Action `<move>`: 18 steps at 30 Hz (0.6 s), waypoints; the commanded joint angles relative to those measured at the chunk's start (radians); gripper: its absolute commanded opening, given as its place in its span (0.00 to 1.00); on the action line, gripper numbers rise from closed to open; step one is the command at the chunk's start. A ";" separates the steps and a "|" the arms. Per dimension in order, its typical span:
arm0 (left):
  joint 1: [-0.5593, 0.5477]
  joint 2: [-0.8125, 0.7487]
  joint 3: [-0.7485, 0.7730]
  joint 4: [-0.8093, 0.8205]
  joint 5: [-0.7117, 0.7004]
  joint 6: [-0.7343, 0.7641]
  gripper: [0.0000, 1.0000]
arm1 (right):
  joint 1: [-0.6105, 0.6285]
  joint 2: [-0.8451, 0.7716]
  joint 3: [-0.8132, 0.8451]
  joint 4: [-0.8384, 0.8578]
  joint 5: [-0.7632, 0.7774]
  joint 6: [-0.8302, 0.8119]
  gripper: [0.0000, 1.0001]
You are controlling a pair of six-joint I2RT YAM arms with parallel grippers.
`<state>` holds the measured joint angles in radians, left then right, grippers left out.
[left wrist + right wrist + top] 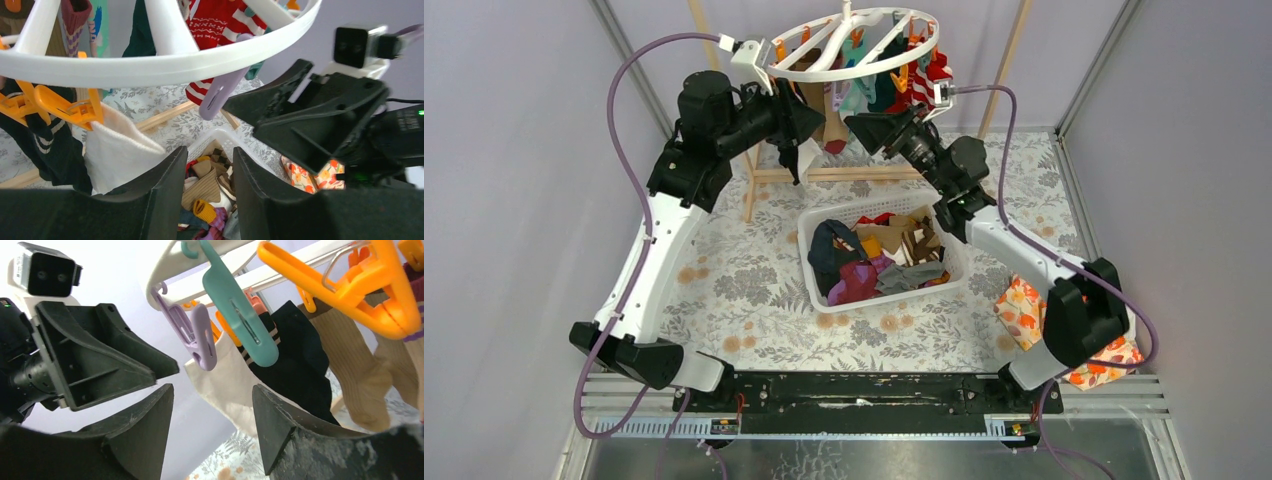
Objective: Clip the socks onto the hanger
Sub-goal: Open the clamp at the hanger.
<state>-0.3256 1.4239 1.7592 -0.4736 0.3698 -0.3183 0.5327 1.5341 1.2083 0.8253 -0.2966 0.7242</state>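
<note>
Left tool (210, 156) and right tool (211, 390) gape empty by the clipped sock (117, 150); we judge a basket (889, 300) pick next.

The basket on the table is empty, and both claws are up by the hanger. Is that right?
Not quite. The top view shows the basket is full of socks, not empty. The rest holds: the left claw and the right claw are both up by the hanger.
</note>
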 commanded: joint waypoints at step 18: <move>0.010 -0.023 0.161 -0.075 -0.005 0.019 0.76 | 0.013 0.317 0.178 0.687 -0.132 0.280 0.68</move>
<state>-0.3241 1.4231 1.8812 -0.5404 0.3767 -0.3077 0.5377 1.8435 1.3167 1.3155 -0.3737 0.9379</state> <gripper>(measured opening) 0.741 0.687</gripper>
